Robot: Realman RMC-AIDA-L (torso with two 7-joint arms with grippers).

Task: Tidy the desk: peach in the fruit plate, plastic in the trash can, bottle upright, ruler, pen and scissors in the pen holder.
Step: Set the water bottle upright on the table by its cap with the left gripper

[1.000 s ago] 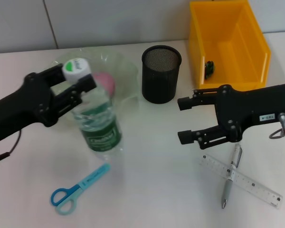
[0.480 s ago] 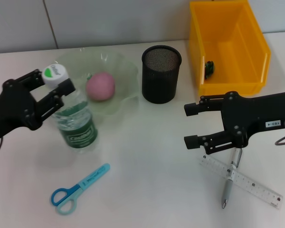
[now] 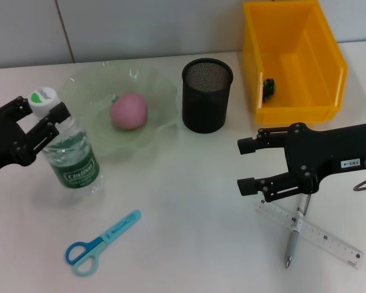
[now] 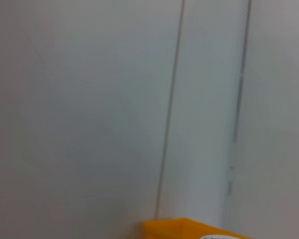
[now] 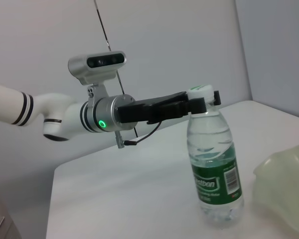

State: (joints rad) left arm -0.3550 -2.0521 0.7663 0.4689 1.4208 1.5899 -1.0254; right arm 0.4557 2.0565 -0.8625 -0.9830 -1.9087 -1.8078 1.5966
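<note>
The clear water bottle with a green label is held upright just above the table, left of the green glass plate. My left gripper is shut on its neck just under the white cap; the right wrist view shows the bottle and that gripper. The pink peach lies in the plate. My right gripper is open and empty, hovering just above and left of the clear ruler and the silver pen crossed over it. Blue scissors lie at the front left. The black mesh pen holder stands behind.
A yellow bin stands at the back right with a small dark green piece inside. A grey wall runs behind the table. The bin's rim shows in the left wrist view.
My left gripper carried the bottle to the left, out from in front of the plate, and is still carrying it. My right gripper shifted slightly right and toward the ruler.
</note>
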